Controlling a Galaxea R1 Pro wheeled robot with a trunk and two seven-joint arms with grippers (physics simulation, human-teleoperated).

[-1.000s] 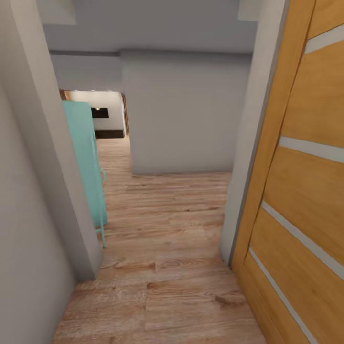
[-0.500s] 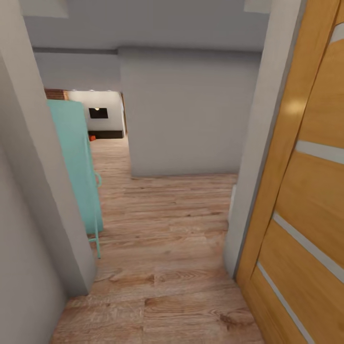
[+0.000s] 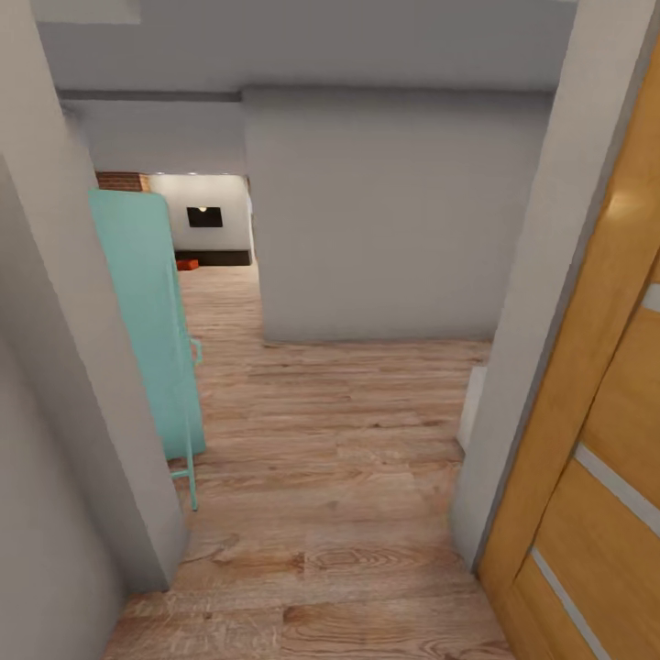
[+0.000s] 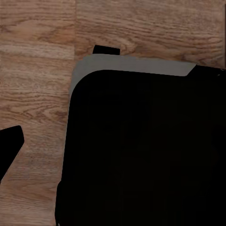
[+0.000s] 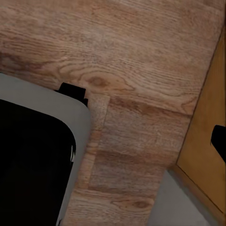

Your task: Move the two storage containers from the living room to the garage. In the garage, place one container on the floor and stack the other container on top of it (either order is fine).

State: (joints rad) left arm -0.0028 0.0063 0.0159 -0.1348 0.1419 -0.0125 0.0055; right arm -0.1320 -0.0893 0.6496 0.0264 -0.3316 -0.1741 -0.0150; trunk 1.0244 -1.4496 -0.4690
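Note:
I am in a hallway with a light wood plank floor [image 3: 321, 458]. Far ahead, through an opening, lies the living room with a black TV [image 3: 203, 217], a dark cabinet [image 3: 218, 258] and a brick column [image 3: 119, 181]. A small red-orange storage container [image 3: 187, 264] sits on the floor there, partly hidden by a teal panel. The second container is out of view. My left gripper [image 4: 113, 143] shows one dark fingertip [image 4: 9, 146] at the picture's edge, nothing held. My right gripper [image 5: 117, 141] likewise shows one fingertip [image 5: 219, 141] at the edge.
A teal panel with a handle [image 3: 151, 321] stands at the left beside a grey wall corner [image 3: 82, 385]. An orange wooden door [image 3: 596, 440] and grey jamb [image 3: 532, 348] close in on the right. A grey wall [image 3: 385, 220] blocks straight ahead. My black base [image 4: 141, 155] is over planks.
The whole head view has shifted as the camera moved: the wooden door slid toward the right edge, and the living room opening now reveals the red-orange container and brick column.

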